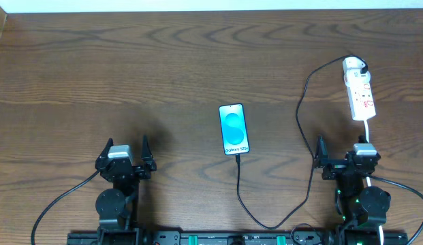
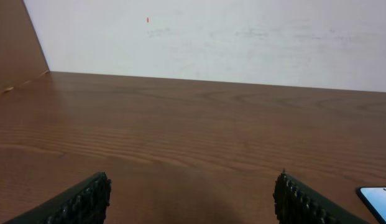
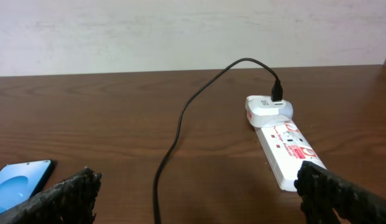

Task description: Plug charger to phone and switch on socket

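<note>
- The left end effector [image 2: 191,190] is hovering released and empty, jaws wide, over the brown wooden desk [image 1: 129,68].
- The right end effector [image 3: 196,180] is likewise standing wide open, gripping nothing.
- The long thin black charger cable [image 1: 238,178] is looping along the near edge and meeting the bottom edge of the slim blue-screened smartphone [image 1: 233,129], which is lying flat mid-desk. Plugging in is looking done.
- Farthest right, the small white power strip with red switch marks [image 1: 361,95] is carrying the cable's other end. Its switch position is unreadable, so switching on is probably remaining.
</note>
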Robot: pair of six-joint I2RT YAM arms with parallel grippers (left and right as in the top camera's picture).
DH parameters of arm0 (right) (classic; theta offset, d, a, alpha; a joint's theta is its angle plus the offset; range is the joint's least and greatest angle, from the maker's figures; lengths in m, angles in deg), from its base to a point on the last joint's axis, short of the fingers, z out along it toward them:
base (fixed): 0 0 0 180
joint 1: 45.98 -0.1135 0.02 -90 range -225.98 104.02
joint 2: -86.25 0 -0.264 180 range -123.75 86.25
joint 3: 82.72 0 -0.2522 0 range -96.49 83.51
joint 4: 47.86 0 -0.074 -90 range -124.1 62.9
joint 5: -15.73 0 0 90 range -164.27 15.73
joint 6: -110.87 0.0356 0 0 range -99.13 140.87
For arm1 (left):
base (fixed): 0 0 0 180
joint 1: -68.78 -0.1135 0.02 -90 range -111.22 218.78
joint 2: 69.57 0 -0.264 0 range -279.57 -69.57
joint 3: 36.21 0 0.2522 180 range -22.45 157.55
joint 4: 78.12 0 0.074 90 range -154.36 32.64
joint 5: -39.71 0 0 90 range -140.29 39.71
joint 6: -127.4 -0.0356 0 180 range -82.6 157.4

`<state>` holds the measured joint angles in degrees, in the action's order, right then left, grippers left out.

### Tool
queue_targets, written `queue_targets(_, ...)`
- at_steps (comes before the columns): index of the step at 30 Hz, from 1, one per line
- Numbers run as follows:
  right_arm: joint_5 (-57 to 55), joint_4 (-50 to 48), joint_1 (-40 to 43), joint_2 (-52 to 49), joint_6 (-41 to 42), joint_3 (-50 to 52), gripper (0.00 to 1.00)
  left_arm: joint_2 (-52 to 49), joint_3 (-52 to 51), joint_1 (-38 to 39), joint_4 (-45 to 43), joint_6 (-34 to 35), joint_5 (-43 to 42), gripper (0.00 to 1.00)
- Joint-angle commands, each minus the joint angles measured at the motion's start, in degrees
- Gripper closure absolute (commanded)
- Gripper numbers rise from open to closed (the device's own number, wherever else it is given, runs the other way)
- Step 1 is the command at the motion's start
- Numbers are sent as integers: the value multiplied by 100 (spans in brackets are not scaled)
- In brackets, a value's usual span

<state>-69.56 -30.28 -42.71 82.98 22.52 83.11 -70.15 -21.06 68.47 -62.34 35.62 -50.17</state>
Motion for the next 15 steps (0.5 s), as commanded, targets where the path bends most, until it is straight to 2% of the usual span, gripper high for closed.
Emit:
queue_targets(1, -181, 52, -22, 26, -129, 9, 1, 35, -116, -26, 214, -79, 50, 16)
queue_targets(15, -219, 44, -22, -240, -129, 9, 1, 35, -116, -26, 214, -79, 50, 16)
